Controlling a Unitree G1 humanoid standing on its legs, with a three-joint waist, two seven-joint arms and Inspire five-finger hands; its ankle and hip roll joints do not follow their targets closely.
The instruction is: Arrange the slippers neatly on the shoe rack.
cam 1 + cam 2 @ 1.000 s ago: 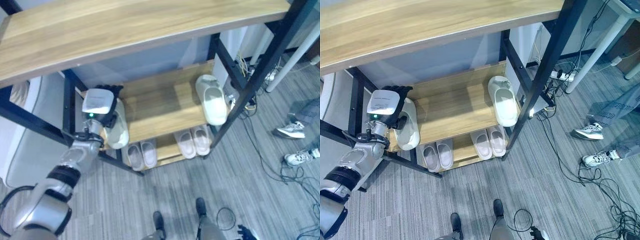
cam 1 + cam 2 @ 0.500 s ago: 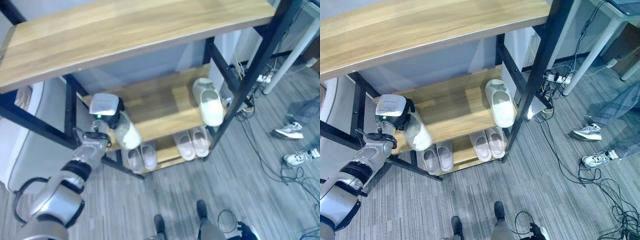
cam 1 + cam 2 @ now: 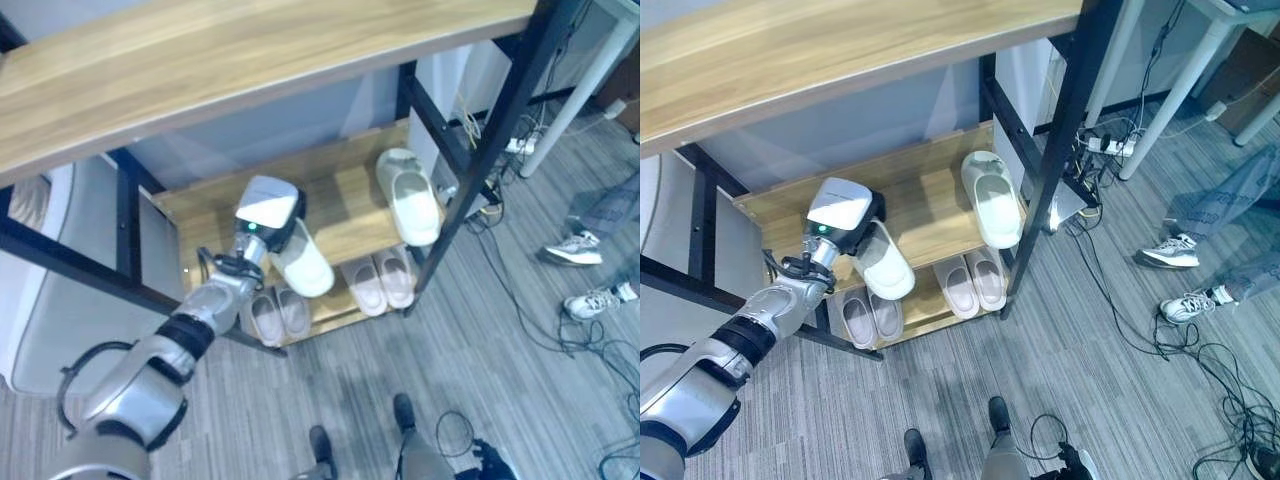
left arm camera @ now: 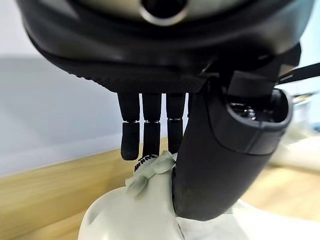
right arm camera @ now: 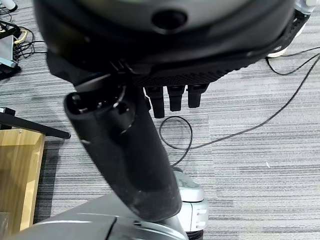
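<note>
Grey carpet floor w/ wooden shoe rack (image 3: 930, 190): left hand (image 3: 845, 215) pinching held slipper (image 3: 885, 266) at rack's mid-shelf front edge, 2nd slipper (image 3: 993, 199) at that shelf's right end, right hand (image 5: 150, 100) loosely spread over floor.

On the shoe rack (image 3: 940, 195), one slipper (image 3: 885, 262) lies at the middle shelf's front edge, another (image 3: 993, 199) by its right edge; two pairs (image 3: 920, 298) sit below.

Office or lab, grey carpet tiles (image 3: 1120, 380), floor cables (image 3: 1200, 395), desk legs (image 3: 1185, 85)
</note>
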